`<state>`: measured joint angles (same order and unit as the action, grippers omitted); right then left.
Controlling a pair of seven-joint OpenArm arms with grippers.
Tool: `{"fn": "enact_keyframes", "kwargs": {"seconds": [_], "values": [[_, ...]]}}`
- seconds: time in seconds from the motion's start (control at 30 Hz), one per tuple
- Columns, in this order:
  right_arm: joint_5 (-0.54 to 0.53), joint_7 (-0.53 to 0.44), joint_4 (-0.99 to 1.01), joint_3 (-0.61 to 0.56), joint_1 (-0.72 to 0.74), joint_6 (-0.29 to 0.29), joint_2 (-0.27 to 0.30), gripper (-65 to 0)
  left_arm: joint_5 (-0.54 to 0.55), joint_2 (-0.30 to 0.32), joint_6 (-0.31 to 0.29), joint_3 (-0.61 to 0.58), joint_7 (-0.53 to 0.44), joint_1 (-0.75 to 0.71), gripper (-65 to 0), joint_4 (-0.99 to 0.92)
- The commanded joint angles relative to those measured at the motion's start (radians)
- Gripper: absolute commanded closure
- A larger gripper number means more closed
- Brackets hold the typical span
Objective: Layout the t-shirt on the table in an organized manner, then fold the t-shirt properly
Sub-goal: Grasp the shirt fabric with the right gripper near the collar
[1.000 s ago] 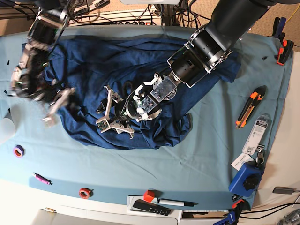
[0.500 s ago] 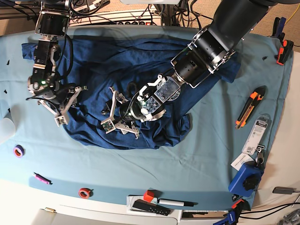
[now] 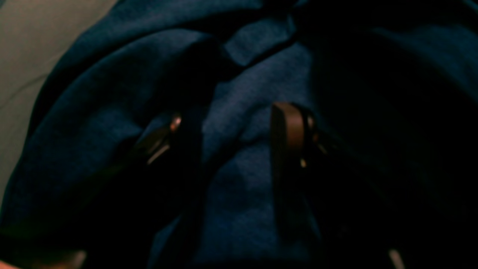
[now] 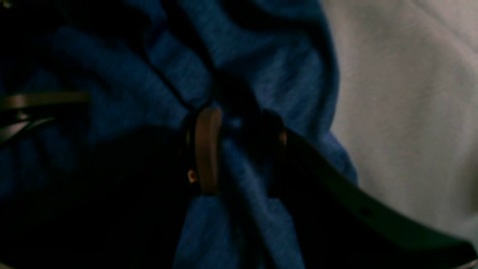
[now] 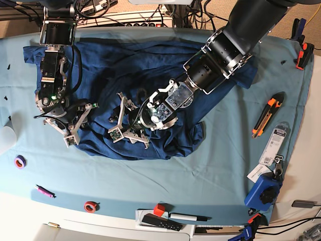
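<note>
spreading is the step in hand, folding not begun. the t-shirt (image 5: 150,75) lies bunched and creased mid-table (image 5: 215,165), its near hem crumpled. the left gripper (image 5: 125,125) stands part-open, jaws pressed down astride the cloth, nothing clearly pinched. the right gripper (image 5: 75,125) has a ridge of the near-left hem between its half-parted fingers (image 4: 207,149); whether it truly grips i cannot tell. next: pinch firmly and draw the hem outward. since a second ago the right arm has swung in over the shirt.

Base view bright and sharp; both wrist views dim, blurred.
</note>
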<state>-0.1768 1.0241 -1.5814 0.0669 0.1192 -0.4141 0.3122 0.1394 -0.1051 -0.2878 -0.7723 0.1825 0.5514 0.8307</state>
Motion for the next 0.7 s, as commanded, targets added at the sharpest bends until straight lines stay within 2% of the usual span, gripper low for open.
{"fn": "enact_keyframes", "kwargs": {"seconds": [0.0,0.03,0.1,0.13,0.37,0.47,0.67], "values": [[0.006,-0.019,-0.014,0.005,0.019,0.014,0.012,-18.1,0.006,-0.014,0.003,0.003,-0.026,0.03,-29.4,0.016],[0.011,-0.015,-0.014,0.005,0.019,0.025,0.012,-14.8,0.006,-0.013,0.003,0.003,-0.026,0.03,-29.4,0.016],[0.014,0.001,-0.014,0.005,0.019,0.031,0.012,-2.2,0.006,-0.013,0.003,0.003,-0.026,0.03,-29.4,0.016],[0.013,0.008,-0.014,0.005,0.019,0.031,0.012,0.0,0.006,-0.013,0.003,0.003,-0.026,0.03,-29.4,0.016],[0.007,0.06,-0.016,0.005,0.018,0.031,0.012,0.0,0.006,-0.013,0.003,0.003,-0.026,0.03,-29.4,0.016],[-0.032,0.086,-0.022,0.004,0.01,0.029,0.012,0.0,0.006,-0.013,0.003,0.003,-0.026,0.03,-29.4,0.016],[-0.051,0.096,-0.116,0.004,-0.048,0.029,0.012,0.0,0.006,-0.008,0.003,0.003,-0.026,0.03,-29.4,0.016]]}}
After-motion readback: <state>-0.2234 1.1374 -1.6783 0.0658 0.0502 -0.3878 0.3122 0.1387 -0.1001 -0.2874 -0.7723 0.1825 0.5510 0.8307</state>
